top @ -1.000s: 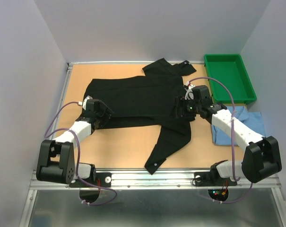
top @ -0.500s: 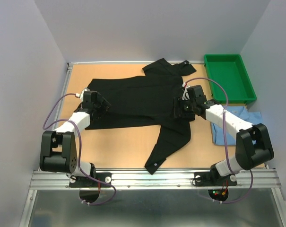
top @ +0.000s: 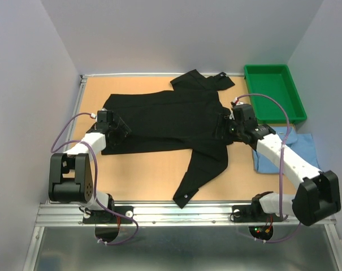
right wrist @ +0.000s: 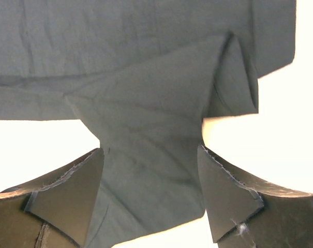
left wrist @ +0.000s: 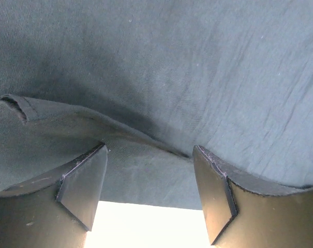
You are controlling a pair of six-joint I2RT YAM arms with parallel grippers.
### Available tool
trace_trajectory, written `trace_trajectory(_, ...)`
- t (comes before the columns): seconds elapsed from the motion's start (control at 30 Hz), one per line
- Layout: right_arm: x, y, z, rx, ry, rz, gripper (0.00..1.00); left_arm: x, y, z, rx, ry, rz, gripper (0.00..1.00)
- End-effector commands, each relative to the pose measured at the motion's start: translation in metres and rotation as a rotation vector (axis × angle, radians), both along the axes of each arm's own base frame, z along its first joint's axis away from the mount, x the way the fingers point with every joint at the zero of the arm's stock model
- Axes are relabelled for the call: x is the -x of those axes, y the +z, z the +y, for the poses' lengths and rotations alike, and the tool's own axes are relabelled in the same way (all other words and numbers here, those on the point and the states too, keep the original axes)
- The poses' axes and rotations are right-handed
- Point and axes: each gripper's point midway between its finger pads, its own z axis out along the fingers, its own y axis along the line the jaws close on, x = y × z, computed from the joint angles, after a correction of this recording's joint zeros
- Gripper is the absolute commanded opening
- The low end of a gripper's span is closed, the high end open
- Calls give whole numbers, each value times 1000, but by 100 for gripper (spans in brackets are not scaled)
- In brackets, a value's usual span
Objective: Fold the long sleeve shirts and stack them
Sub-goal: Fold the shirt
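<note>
Black shirt [top: 165,116] lies spread flat across the middle of the table [top: 142,169]. We see a soft, matte cloth with fine creases. Its collar end points to the far right, and one long sleeve trails toward the near edge with a small pale dot at the cuff. The table top is smooth tan wood inside a metal frame.

We find the light blue shirt [top: 298,148] at the right side as a flattish rectangle, partly under the right arm. It sits just on the near side of the green tray [top: 272,93], a glossy, straight-walled plastic box.

The left gripper [top: 115,131] sits at the black shirt's left hem. Its dark wedge-shaped fingers are spread wide on either side of a folded edge and pinch nothing. The right gripper [top: 223,125] moves above where the sleeve meets the body. It is equally wide, with a tapering piece of cloth lying loose below its fingers.
</note>
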Motion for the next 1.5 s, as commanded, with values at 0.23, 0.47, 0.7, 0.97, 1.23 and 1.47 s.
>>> trace_trajectory(0.23,103,-60,-13,-99,-86,290,78,-8,63,-1,-81,-137,-190,84)
trace_trajectory(0.47,125,-87,8,-249,-65,348,78,7,94,2,-150,-199,-312,90)
trace_trajectory(0.7,121,-96,27,-344,-40,342,70,22,108,-11,-121,-263,-390,91)
trace_trajectory(0.97,99,-59,45,-411,8,276,5,36,108,-33,-75,-372,-412,91)
trace_trajectory(1.23,32,26,65,-466,11,95,1,41,115,-38,-87,-404,-453,91)
trace_trajectory(1.47,-44,61,70,-413,-85,-20,1,42,99,-35,-85,-373,-399,91)
